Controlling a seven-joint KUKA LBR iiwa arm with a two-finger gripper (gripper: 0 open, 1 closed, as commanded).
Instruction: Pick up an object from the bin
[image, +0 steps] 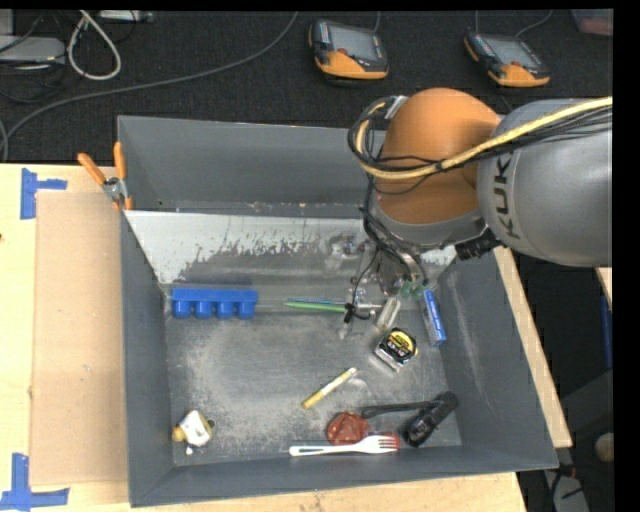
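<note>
So the arm's orange-capped wrist (435, 155) was hanging over the back right part of the bin (240, 128), with the jaws down low near the floor, right at the right-hand end of a thin green pen (312, 307). Honestly I couldn't tell if the jaws were open or closed, there was too much clutter of cables and metal around them. I also couldn't see anything clearly held in them.

My guess is the green pen was the target, since it lay flat, pointing left toward a blue toothed block (213, 303), and its tip was just beside the jaws. A black and yellow tape measure (395, 348) sat just in front and to the right, and a blue marker (433, 320) lay near it by the right wall.

If I were tuning this grasp, I'd want the jaws straddling the pen across its width, not along it. A thin round thing like that rolls away if it gets nudged from one side. I'd also go all the way down to the floor before closing, then lift straight up. The sloped back wall was close, so I'd watch for the wrist scraping it. The fork (345, 448) and black tool (420, 415) at the front were well apart from all this, no worry there.
</note>
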